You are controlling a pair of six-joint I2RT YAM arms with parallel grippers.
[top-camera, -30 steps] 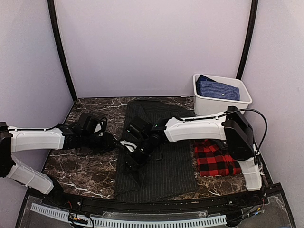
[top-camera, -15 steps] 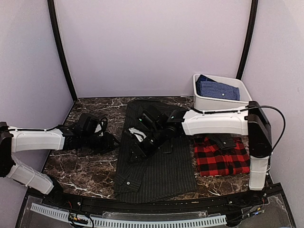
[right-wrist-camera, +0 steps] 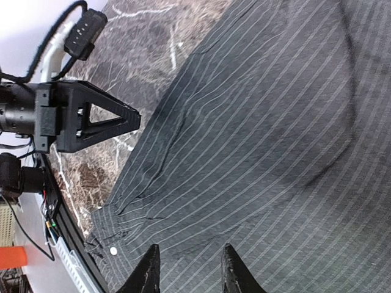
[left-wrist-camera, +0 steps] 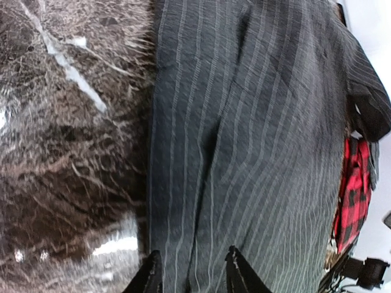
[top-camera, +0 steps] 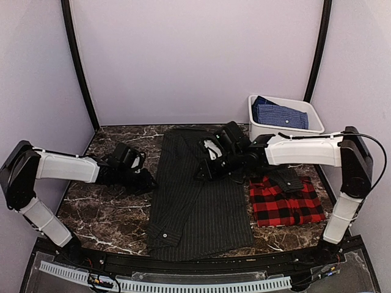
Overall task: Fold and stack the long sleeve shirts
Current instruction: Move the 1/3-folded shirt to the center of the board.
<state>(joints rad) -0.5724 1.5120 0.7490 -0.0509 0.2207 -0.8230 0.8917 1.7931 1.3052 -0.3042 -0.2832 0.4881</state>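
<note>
Far left: bare dark marble-patterned tabletop [top-camera: 104, 213], glossy and white-veined. Low over it, left hand [top-camera: 143, 181], fingers parted with nothing between them, tips just at the left edge of the charcoal-black pinstriped button-up shirt [top-camera: 201, 213].

Spread lengthwise directly right of that hand and beneath the right hand [top-camera: 204, 172]: thin woven cloth with soft shallow creases and a small pale button near the close hem, its left sleeve folded in, its right sleeve still out over the plaid shirt.

Right hand above the shirt's far part, fingers likewise apart, gripping nothing visible.

Judged step: mid-fold on the pinstriped shirt, the right hand moving right above the cloth. Next move likely: take the right sleeve and fold it in across the shirt without letting the limp fabric drag or bunch.

Right of the right hand: folded red-and-black buffalo plaid shirt [top-camera: 284, 207], thicker and flannel-like, with a dark strip of cloth across its far edge. Beyond that: white plastic bin [top-camera: 284, 135] holding blue patterned cloth [top-camera: 278, 115].
</note>
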